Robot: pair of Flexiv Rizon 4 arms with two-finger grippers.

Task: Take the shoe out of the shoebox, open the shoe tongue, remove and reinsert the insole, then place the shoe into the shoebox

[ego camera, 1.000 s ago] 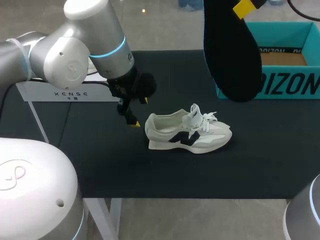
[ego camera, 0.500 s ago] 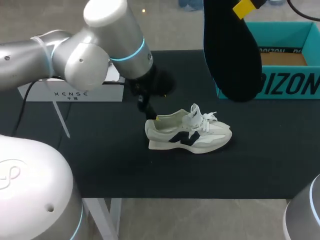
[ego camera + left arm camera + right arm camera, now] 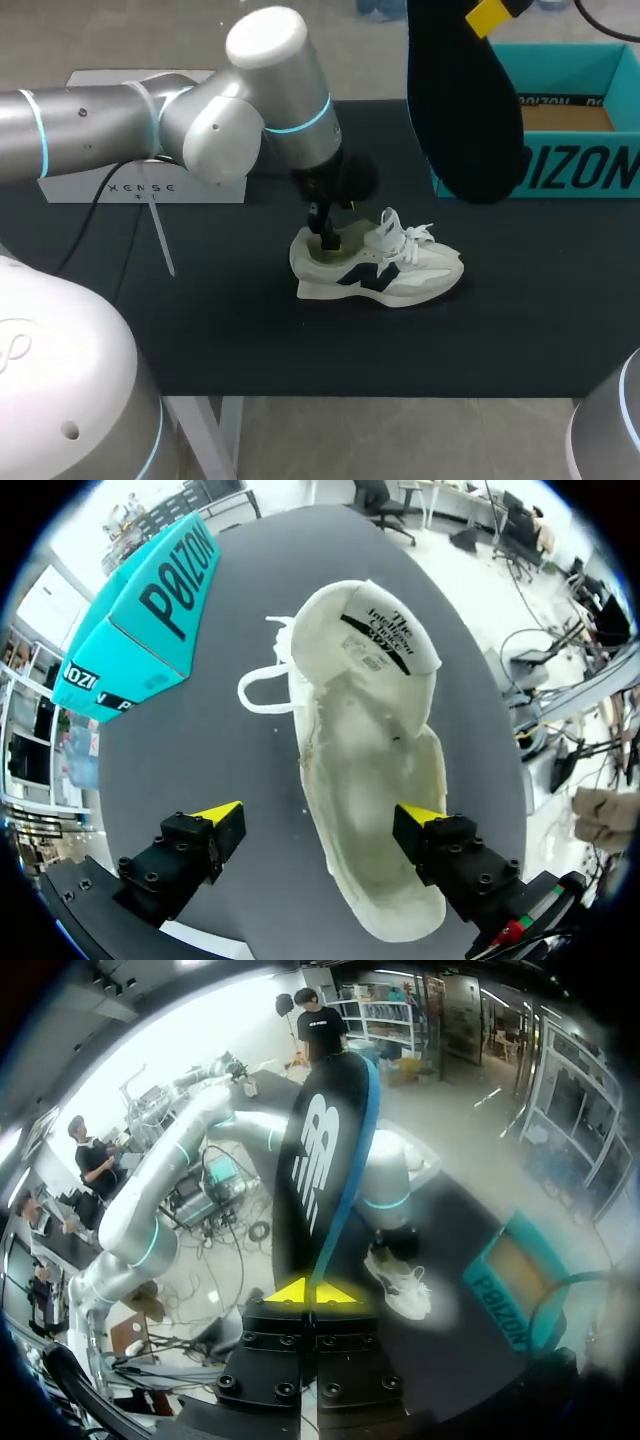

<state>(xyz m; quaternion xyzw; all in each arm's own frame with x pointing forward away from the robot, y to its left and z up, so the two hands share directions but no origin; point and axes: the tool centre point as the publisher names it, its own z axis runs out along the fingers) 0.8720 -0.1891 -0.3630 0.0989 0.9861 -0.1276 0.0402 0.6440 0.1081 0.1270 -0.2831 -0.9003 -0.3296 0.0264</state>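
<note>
Looking from the head view: shoe [image 3: 380, 265] lies mid-table, shoebox [image 3: 570, 120] far right, left gripper [image 3: 328, 238] at the shoe's heel, likely to steady it | left wrist view: fingers [image 3: 222, 813] wide, shoe's side between them, not pinching | right wrist view: right gripper [image 3: 312, 1292] pinches insole [image 3: 320, 1160] up high, ready to go back in

Head cam: fixed, high and behind, looking down on table [image 3: 200, 320]. Left wrist: close, straight down into shoe [image 3: 365, 780]. Right wrist: far up, looking down. All share shoe, shoebox [image 3: 580, 170].
</note>
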